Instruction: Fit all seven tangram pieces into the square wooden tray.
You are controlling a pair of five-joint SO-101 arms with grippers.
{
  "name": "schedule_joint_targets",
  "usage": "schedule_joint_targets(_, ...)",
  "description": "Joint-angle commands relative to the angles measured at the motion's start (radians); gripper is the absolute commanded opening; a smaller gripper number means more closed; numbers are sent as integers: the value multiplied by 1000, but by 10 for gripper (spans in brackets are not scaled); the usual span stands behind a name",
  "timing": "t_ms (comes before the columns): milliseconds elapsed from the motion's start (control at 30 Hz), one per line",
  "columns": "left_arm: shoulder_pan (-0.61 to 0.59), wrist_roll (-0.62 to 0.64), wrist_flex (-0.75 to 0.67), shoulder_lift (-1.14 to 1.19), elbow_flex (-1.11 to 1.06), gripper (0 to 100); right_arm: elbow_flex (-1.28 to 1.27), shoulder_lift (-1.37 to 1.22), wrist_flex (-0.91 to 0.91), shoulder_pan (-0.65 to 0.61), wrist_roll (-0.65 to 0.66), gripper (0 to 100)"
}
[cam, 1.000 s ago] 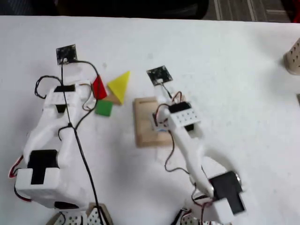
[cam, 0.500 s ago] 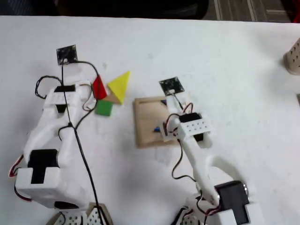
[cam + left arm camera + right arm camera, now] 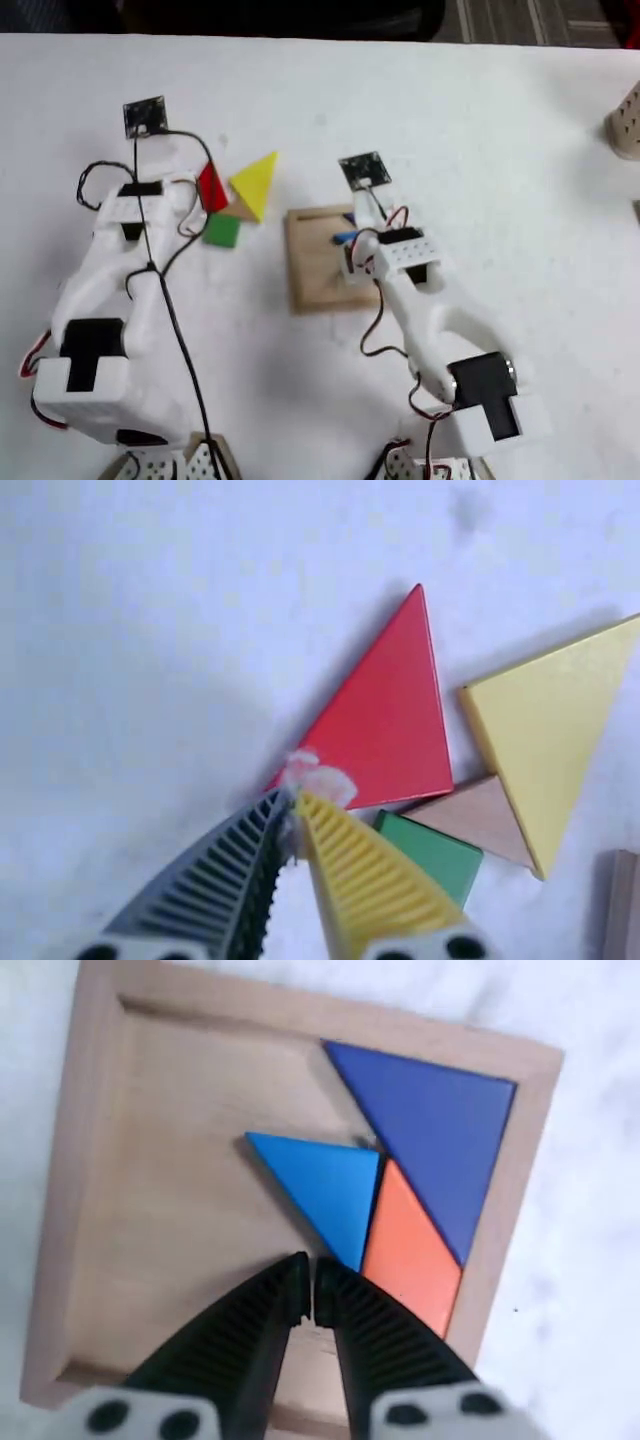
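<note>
The square wooden tray (image 3: 310,272) (image 3: 95,1210) lies at the table's middle. Inside it, the right wrist view shows a dark blue triangle (image 3: 430,1140), a light blue triangle (image 3: 325,1185) and an orange piece (image 3: 410,1255) lying together. My right gripper (image 3: 308,1265) hangs shut over the tray, its tips just short of the light blue triangle. Left of the tray lie a red triangle (image 3: 210,187) (image 3: 385,725), a yellow triangle (image 3: 256,181) (image 3: 550,730), a plain wood triangle (image 3: 480,815) and a green square (image 3: 221,231) (image 3: 440,855). My left gripper (image 3: 290,805) is shut, its tips at the red triangle's corner.
A pale perforated object (image 3: 626,126) stands at the table's right edge. Black cables (image 3: 170,300) trail over the left arm. Bare white table lies beyond the pieces and to the right of the tray.
The right arm drew back toward the near edge and then shifted slightly, uncovering the tray's far corner with the blue pieces. The left arm stayed still.
</note>
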State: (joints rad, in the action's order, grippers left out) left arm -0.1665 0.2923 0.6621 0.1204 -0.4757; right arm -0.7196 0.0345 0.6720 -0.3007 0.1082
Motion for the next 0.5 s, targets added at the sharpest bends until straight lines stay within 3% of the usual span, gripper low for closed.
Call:
schedule_joint_targets(0, 21, 5, 3, -8, 32, 24, 54, 28, 25, 2, 3, 17)
schedule_joint_targets(233, 22, 3, 3, -8, 34, 24, 55, 145, 39, 2, 3, 17)
schedule_joint_targets(467, 22, 3, 2, -8, 34, 24, 55, 13, -237, -56, 3, 17)
